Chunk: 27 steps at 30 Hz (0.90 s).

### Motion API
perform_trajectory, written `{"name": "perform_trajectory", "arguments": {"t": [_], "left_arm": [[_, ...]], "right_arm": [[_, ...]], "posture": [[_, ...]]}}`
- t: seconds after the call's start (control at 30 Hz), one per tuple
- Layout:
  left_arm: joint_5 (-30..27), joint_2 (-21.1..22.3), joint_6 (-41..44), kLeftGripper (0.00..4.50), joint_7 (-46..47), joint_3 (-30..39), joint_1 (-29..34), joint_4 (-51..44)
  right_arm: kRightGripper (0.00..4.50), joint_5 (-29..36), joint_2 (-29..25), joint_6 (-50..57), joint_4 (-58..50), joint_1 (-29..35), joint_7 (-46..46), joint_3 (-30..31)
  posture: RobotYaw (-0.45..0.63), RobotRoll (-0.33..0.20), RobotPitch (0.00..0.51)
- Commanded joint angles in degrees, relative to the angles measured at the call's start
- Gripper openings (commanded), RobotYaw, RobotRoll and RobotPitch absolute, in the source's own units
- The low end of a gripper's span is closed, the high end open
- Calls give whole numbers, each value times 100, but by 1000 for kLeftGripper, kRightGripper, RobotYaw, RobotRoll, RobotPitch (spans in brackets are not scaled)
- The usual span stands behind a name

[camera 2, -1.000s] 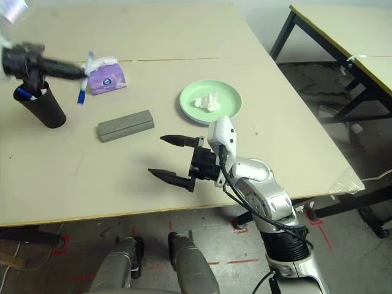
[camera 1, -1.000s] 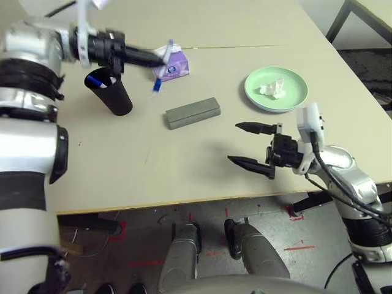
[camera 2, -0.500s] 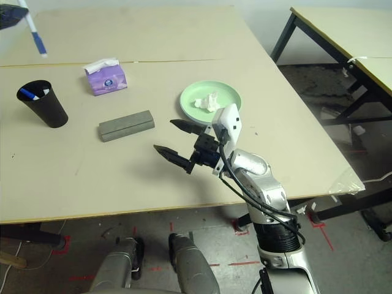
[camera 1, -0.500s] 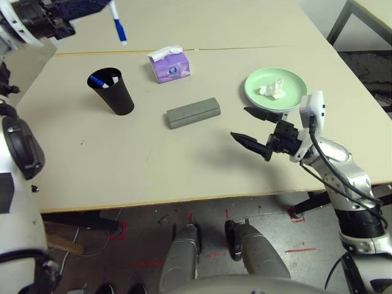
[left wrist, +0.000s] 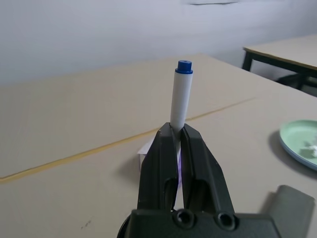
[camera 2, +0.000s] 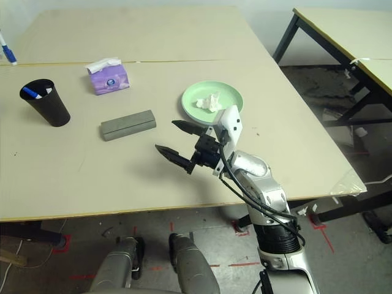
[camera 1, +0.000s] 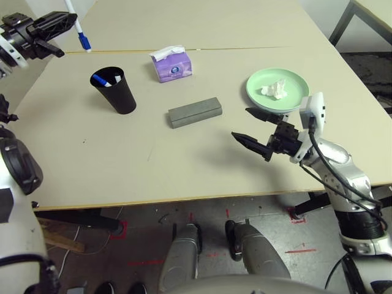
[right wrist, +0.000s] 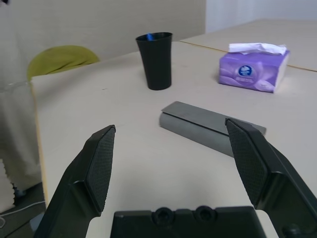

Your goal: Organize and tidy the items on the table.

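From the head views, the left hand (camera 1: 61,23) is raised at the far left edge of the surface (camera 1: 184,165), clamped on a marker (camera 1: 80,30) with its blue cap down. A black cup (camera 1: 116,90) holds another marker; beside it lie a grey case (camera 1: 194,112), a tissue box (camera 1: 172,64) and a green plate (camera 1: 277,90) bearing a tissue (camera 1: 274,90). The right hand (camera 1: 252,127) hovers spread, holding nothing. The left wrist view shows both fingers (left wrist: 161,163) pinching the marker. The right wrist view shows wide fingers (right wrist: 99,163) facing the case.
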Motion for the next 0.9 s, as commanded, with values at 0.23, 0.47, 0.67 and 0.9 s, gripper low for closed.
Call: {"name": "perform_trajectory", "arguments": {"t": [0.23,0.47,0.67,0.9], "left_arm": [[170,-291,-397,58,410,161,353,33],[382,-372,-687,58,631,142,720,-23],[338,-471,-798,58,631,268,1029,-90],[238,-639,-1115,58,697,506,1273,-99]], "right_arm": [[4500,1,-137,37,-140,60,-15,-51],[4500,16,-157,52,-154,67,-12,-59],[4500,40,-156,82,-146,19,32,-29],[4500,64,-196,129,-170,-41,81,-48]], "posture": [[-95,0,182],[-91,0,181],[-85,0,179],[-90,0,166]]}}
